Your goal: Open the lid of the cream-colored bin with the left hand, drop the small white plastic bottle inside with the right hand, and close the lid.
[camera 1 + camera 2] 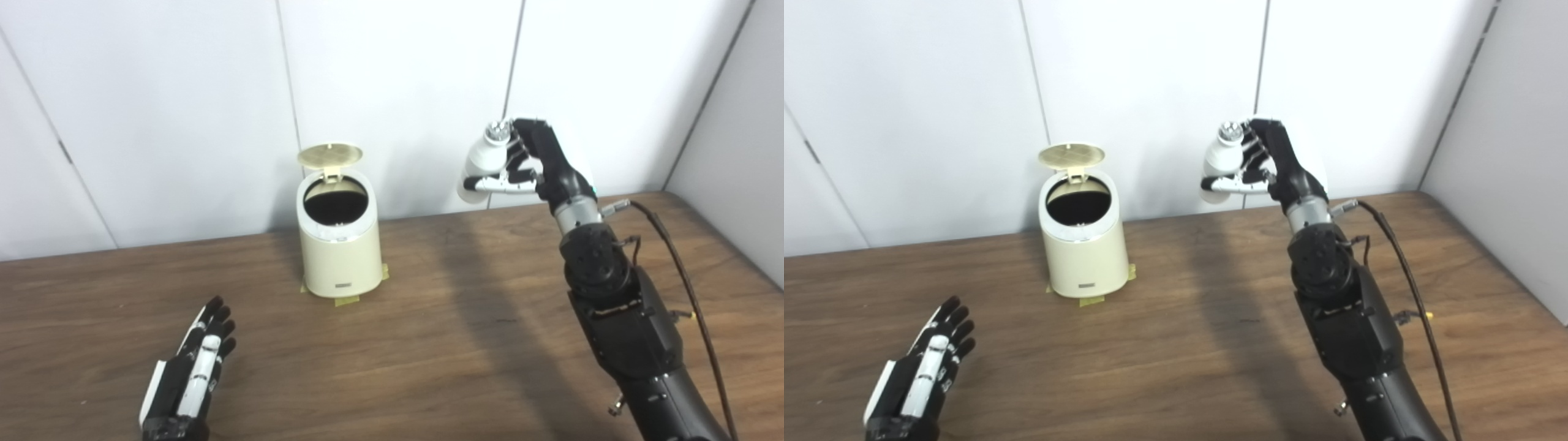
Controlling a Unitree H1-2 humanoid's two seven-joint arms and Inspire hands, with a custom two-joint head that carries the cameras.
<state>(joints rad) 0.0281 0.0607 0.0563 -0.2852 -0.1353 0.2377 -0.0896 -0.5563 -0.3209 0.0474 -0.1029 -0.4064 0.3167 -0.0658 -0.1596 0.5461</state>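
The right hand [530, 168] held the white bottle [484, 165] in the upper right, well apart from the bin [340, 245] at centre, lid [329, 154] up. It should travel left above the opening before releasing. The left hand [193, 367], lower left, was open.

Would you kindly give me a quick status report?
Left hand open, low by table. Right hand shut on small white plastic bottle, raised right of cream-colored bin. Lid up; path unobstructed.
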